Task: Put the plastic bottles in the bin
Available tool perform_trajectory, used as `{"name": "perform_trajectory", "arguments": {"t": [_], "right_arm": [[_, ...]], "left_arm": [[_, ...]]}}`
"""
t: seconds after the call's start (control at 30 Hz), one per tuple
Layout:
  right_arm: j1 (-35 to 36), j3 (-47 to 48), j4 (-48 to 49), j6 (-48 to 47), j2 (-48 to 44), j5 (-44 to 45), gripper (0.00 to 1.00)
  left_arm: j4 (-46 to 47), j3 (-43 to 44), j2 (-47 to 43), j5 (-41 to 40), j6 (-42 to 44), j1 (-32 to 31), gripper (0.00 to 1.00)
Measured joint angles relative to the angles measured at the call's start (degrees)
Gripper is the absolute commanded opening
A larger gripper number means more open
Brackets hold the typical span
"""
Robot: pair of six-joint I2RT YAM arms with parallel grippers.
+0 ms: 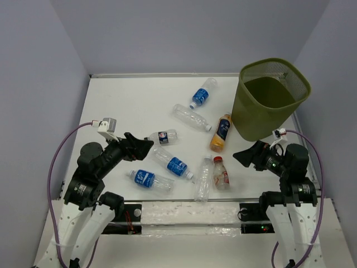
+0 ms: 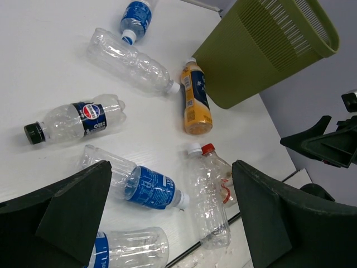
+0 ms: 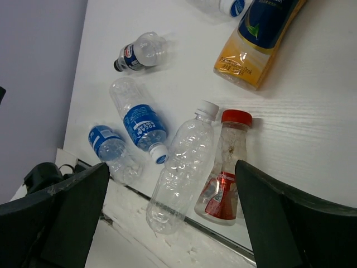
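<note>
From above, the left gripper [image 1: 145, 148] stands with jaws spread, empty, just beside the dark-capped bottle [image 1: 163, 136]. The right gripper [image 1: 241, 157], likewise spread and empty, lies near the foot of the bin [image 1: 259, 120], an olive mesh basket at far right. Eight plastic bottles [image 1: 191, 117] lie flat on the table [image 1: 128, 106], outside the bin.

Left wrist: between the fingers [image 2: 72, 206], a blue-labelled bottle [image 2: 148, 187] and a clear white-capped bottle [image 2: 209, 206] lie below; the orange-filled bottle [image 2: 195, 100] lies beside the bin.

Right wrist: the red-capped bottle [image 3: 223, 178] lies just beside the clear one, which is centred between the spread fingers [image 3: 67, 212].
</note>
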Motion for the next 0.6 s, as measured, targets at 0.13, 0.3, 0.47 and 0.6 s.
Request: {"name": "perform_trajectory", "arguments": {"t": [0.13, 0.3, 0.47, 0.6], "right_arm": [[0.02, -0.72, -0.22, 0.81, -0.28, 1.46, 1.0], [0.02, -2.64, -0.66, 1.92, 2.54, 2.82, 1.0], [0.02, -4.07, -1.05, 3.1, 5.07, 4.55, 1.0], [0.0, -4.17, -1.05, 3.41, 6.67, 5.44, 1.0]], "left_arm": [[-0.31, 0.0, 0.68, -1.2, -0.04, 0.0, 0.99], [-0.33, -1.29, -0.11, -2.45, -1.09, 0.0, 0.99], [-0.55, -1.73, 0.59, -3.74, -0.87, 0.0, 0.99], [-0.76, -1.75, 4.15, -4.92, -0.52, 0.0, 0.99]]}}
